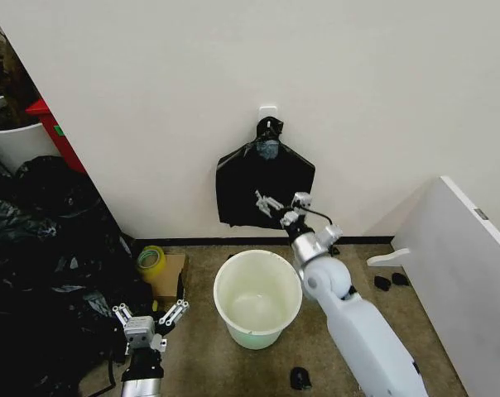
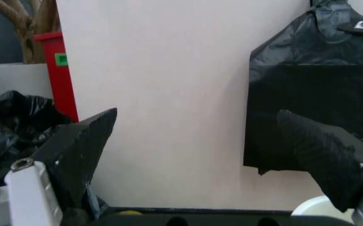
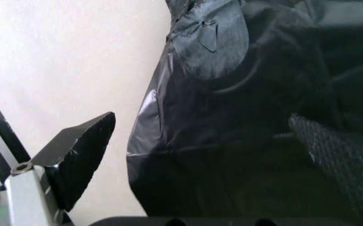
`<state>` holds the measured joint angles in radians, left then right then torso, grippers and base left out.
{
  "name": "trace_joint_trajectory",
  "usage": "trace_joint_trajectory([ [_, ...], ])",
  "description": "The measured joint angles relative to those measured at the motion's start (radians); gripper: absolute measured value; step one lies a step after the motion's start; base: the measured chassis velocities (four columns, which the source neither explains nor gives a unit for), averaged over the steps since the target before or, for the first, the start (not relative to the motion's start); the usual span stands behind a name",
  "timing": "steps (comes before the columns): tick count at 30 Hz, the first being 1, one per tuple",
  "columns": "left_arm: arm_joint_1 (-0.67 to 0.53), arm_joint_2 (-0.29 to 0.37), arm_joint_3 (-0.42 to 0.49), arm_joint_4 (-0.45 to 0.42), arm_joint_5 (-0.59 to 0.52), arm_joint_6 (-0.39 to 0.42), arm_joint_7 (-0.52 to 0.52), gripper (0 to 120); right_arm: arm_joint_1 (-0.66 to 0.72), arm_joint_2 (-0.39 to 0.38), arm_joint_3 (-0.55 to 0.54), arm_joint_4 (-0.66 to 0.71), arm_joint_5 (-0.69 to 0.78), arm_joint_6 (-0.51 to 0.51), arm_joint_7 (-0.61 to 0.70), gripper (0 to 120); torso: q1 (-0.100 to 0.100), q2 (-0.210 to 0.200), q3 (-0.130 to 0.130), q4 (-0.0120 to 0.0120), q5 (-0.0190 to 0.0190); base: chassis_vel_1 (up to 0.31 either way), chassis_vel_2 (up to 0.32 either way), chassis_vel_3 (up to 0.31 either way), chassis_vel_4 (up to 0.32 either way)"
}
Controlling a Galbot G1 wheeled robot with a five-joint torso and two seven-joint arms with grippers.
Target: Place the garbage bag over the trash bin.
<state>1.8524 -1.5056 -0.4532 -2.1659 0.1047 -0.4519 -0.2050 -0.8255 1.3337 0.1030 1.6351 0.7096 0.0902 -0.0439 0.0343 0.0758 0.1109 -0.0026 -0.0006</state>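
The trash bin [image 1: 258, 332], a round white bucket, stands open on the floor by the wall, and its rim [image 2: 313, 207] edges into the left wrist view. The garbage bag is in view. Above the bin, this flat black bundle with a knotted top [image 1: 262, 178] hangs from a white wall hook [image 1: 268, 110]. My right gripper [image 1: 275, 207] is raised in front of the bundle's lower part, open, with the glossy bundle [image 3: 244, 117] close ahead between its fingers. My left gripper [image 1: 151, 318] is raised too, left of the bin, open and holding nothing [image 2: 197, 117].
A big heap of black sacks [image 1: 43, 273] fills the left side. A yellow tape roll [image 1: 151, 260] lies on a cardboard box [image 1: 174, 277] next to the bin. A white panel [image 1: 465, 289] leans at the right. Small dark objects [image 1: 300, 378] lie on the floor.
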Motion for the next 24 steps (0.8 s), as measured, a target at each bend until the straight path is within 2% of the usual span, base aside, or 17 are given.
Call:
trace_joint_trajectory([
  [7, 0.008, -0.016, 0.015, 0.002, 0.010, -0.004, 0.002, 100, 0.072, 0.013, -0.014, -0.052, -0.004, 0.002, 0.004, 100, 0.000, 0.000, 0.000, 0.0001, -0.0001, 0.000, 0.000, 0.000, 0.000],
  [20, 0.016, 0.000, 0.019, 0.002, 0.003, -0.009, 0.007, 100, 0.158, 0.033, -0.033, -0.108, 0.001, -0.002, 0.010, 99, 0.000, 0.000, 0.000, 0.0001, -0.0001, 0.000, 0.000, 0.000, 0.000],
  [24, 0.009, 0.007, 0.020, 0.002, 0.000, -0.006, 0.005, 100, 0.181, 0.038, -0.042, -0.123, 0.006, -0.008, 0.014, 86, 0.000, 0.000, 0.000, 0.0001, -0.0001, 0.000, 0.000, 0.000, 0.000],
])
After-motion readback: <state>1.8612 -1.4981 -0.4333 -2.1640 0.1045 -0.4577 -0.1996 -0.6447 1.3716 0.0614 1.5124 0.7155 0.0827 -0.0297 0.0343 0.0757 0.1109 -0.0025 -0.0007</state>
